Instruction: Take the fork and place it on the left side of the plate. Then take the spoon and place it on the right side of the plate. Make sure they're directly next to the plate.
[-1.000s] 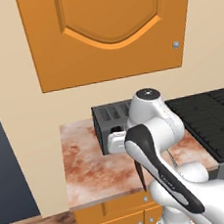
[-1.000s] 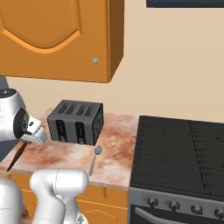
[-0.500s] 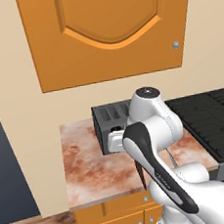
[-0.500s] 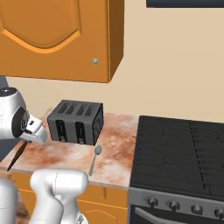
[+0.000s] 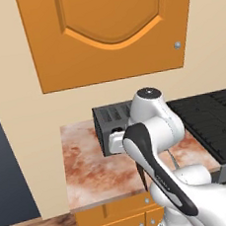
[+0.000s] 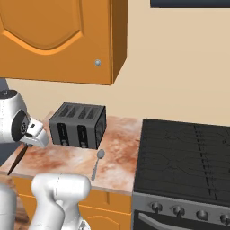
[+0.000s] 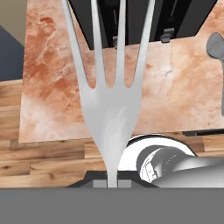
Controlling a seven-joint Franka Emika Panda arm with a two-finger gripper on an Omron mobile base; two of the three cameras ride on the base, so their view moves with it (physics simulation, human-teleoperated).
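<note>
You had a silver fork [image 7: 110, 109] with pale grey tines, and its slim handle looked black in the right base view. The spoon [image 6: 97, 163] was plain silver all over. The counter [image 5: 91, 167] was mottled pink-brown marble with rusty blotches. The toaster [image 6: 77, 126] was dark grey, nearly black. Your wall cabinet [image 5: 108, 31] was warm orange wood with a small grey knob, and the stove [image 6: 188, 157] was black.

The fork [image 7: 109, 100] has its handle hidden, and the picture's right edge cuts the spoon [image 7: 216, 50].
</note>
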